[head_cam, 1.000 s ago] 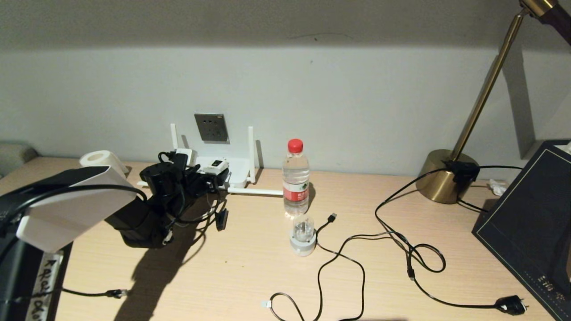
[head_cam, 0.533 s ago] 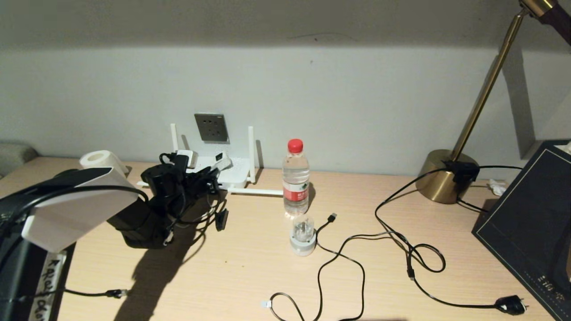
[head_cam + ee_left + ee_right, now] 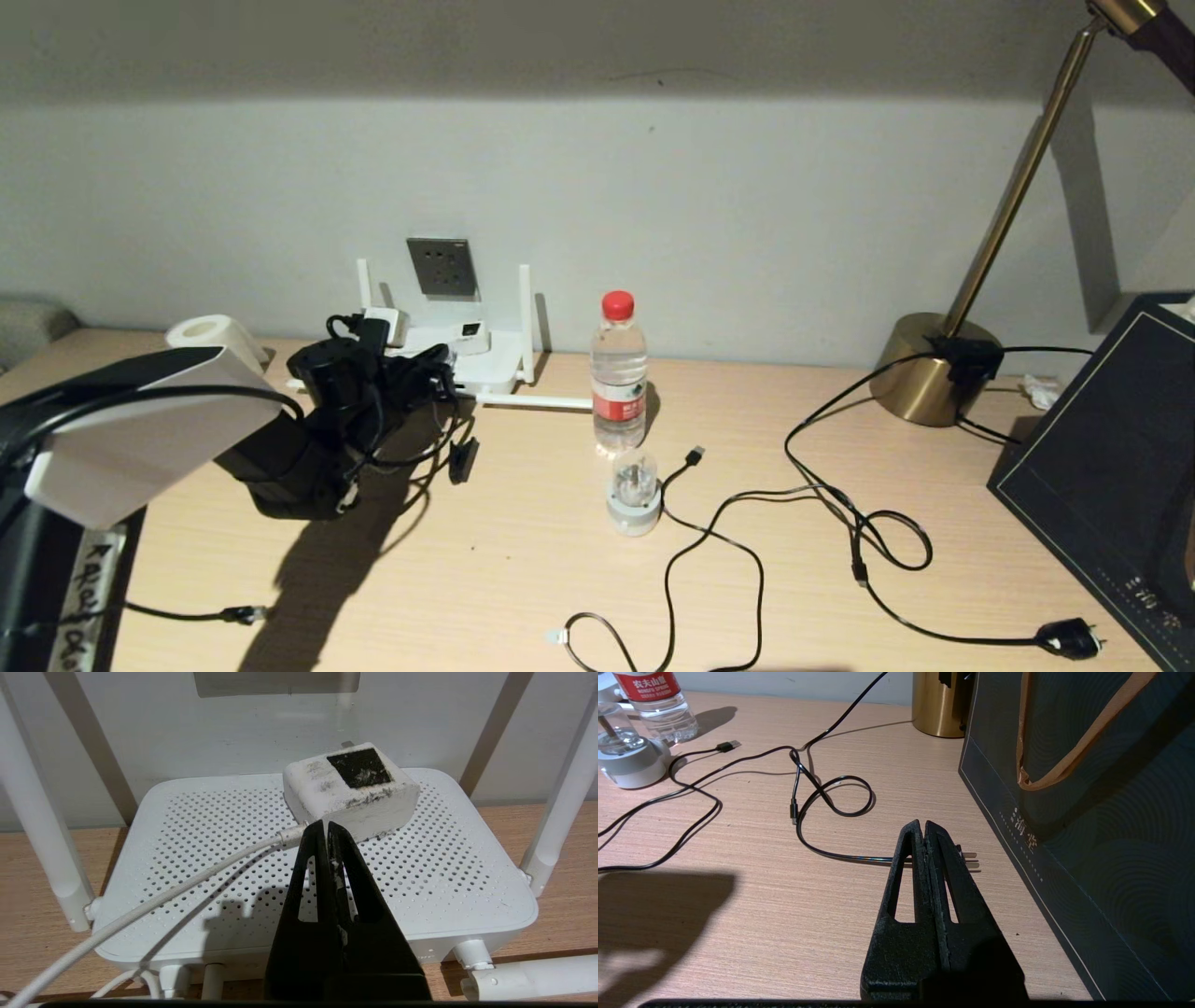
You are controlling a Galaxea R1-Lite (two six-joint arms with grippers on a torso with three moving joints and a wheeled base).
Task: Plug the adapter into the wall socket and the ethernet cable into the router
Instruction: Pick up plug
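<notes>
The white adapter (image 3: 350,788) lies loose on the router (image 3: 187,858), dark face up, its white cord (image 3: 163,891) trailing off it. My left gripper (image 3: 326,823) is shut on nothing, its tips right at the adapter's near edge beside the cord's entry. The head view shows that gripper (image 3: 446,369) in front of the router (image 3: 499,369), with the adapter (image 3: 470,336) on top and the grey wall socket (image 3: 442,267) above. The ethernet cable's plug (image 3: 245,613) lies at the table's near left. My right gripper (image 3: 924,823) hovers shut and empty by a dark bag.
A water bottle (image 3: 619,373) and a round white-and-clear plug piece (image 3: 634,495) stand right of the router. Black USB and lamp cables (image 3: 761,579) sprawl across the middle, ending in a mains plug (image 3: 1069,638). Brass lamp base (image 3: 934,369), dark bag (image 3: 1111,467), and paper roll (image 3: 210,334).
The adapter was between the left gripper's open fingers; the fingers have shut without it, and it now rests on the router. The left arm barely moved.
</notes>
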